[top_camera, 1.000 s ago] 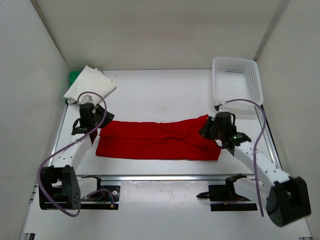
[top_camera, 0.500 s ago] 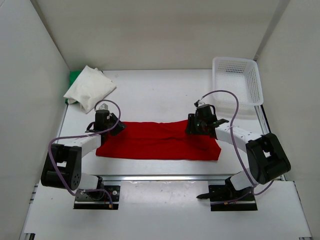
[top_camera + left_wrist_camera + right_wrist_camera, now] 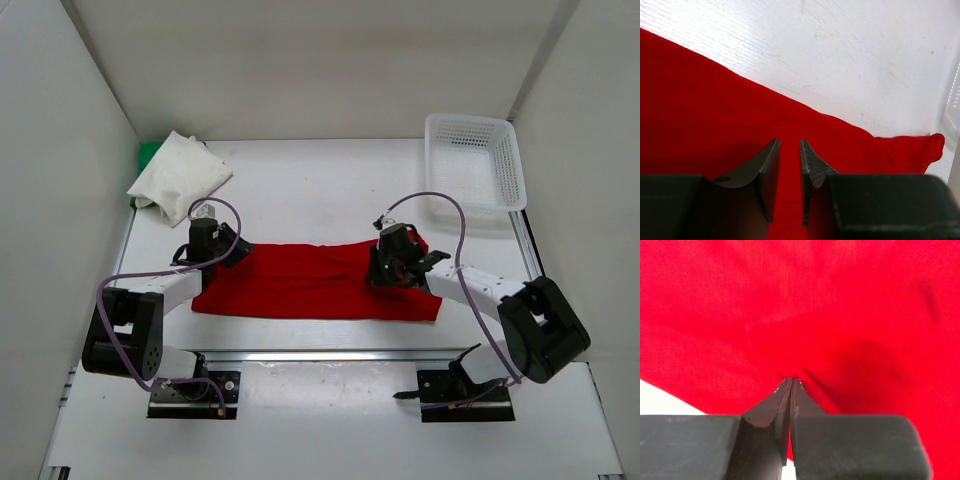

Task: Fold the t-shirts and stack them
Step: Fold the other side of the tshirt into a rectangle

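The red t-shirt (image 3: 310,285) lies as a long folded strip across the middle of the table. My left gripper (image 3: 232,252) is at the strip's far left corner. Its jaws stand a narrow gap apart (image 3: 790,142) just over the cloth, and red cloth shows in the gap with no pinch. My right gripper (image 3: 380,270) is on the strip's right part, shut on a pinch of the red cloth (image 3: 791,380), with creases running out from its tips. A folded white t-shirt (image 3: 180,175) lies on a green one (image 3: 148,155) at the far left corner.
A white mesh basket (image 3: 470,160) stands at the far right corner, and its edge shows in the left wrist view (image 3: 954,95). White walls close in the table on three sides. Bare table (image 3: 320,190) lies beyond the red strip.
The left gripper moved right from the outer corner onto the strip's left end. The right arm swung in from the right end, opened, then shut on the cloth further left.
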Robot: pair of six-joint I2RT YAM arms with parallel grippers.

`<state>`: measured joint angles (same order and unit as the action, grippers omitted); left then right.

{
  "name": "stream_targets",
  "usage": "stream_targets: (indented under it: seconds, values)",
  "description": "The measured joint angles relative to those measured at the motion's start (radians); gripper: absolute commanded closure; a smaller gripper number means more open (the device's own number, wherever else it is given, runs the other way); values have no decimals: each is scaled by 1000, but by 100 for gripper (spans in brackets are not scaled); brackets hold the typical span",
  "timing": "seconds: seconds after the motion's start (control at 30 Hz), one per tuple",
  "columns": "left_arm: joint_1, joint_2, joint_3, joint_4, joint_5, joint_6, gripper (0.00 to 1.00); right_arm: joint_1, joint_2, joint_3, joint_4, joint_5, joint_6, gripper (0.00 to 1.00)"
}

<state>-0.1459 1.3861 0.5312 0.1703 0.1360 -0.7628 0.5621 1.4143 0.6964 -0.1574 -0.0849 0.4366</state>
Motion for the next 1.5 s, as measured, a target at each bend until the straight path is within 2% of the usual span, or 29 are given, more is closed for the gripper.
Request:
stream_targets:
  seconds: [0.17, 0.3, 0.37, 0.53, 0.63, 0.87, 1.03, 1.17, 1.3, 1.4, 1.5]
  values:
    - [-1, 0, 0, 10, 8, -7, 68, 95, -95, -79, -50, 27, 69, 99]
    - [-1, -2, 0, 14, 12, -14, 68, 162, -149, -106, -74, 15, 130, 73]
    - [-1, -4, 0, 14, 14, -15, 67, 175, -161, -105, -74, -9, 136, 71]
    - [-7, -14, 1, 14, 17, -17, 67, 146, -217, -100, -85, -8, 127, 83]
    - [-15, -21, 1, 15, 18, -17, 67, 102, -201, -69, -97, -2, 105, 84]
    - [-16, -21, -2, 27, 22, -23, 67, 163, -95, -27, -97, 22, 34, 80]
    - [-25, -21, -14, 35, 22, -24, 67, 146, 3, 11, -110, 45, -4, 74]
    - [-27, -21, -20, 41, 23, -24, 67, 159, 40, 29, -123, 78, -23, 76]
    - [-31, -21, -23, 45, 23, -25, 67, 178, 47, 36, -126, 110, -26, 84]
    - [-33, -21, -29, 48, 23, -28, 68, 184, 60, 44, -127, 132, -27, 98]
    - [-33, -21, -30, 48, 26, -28, 67, 190, 69, 56, -139, 143, -24, 100]
